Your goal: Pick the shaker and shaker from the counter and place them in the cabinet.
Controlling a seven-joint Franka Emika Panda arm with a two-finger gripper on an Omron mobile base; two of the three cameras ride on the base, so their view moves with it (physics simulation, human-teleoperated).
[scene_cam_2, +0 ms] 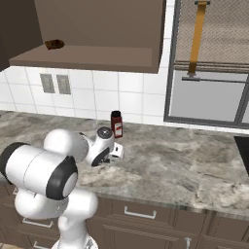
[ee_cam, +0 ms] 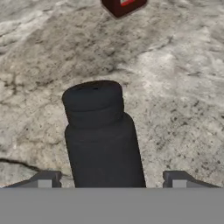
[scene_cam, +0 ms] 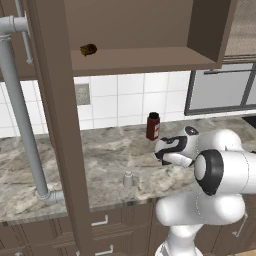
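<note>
Between the wide-set fingertips (ee_cam: 43,180) stands the black shaker (ee_cam: 101,135), unpinched, dark red bottle (ee_cam: 123,6) just beyond.

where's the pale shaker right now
In the left base view the pale shaker stands upright on the counter near its front edge, left of the arm, nearer than the dark red bottle.

The counter (scene_cam: 100,160) looks like polished grey-brown marbled stone. The black shaker (ee_cam: 103,135) is matt, smooth plastic by its look; the pale shaker (scene_cam: 128,179) is dull too. The cabinet (scene_cam: 150,60) is flat brown wood, unvarnished in appearance. The wall tiles (scene_cam_2: 97,97) are glossy white.
</note>
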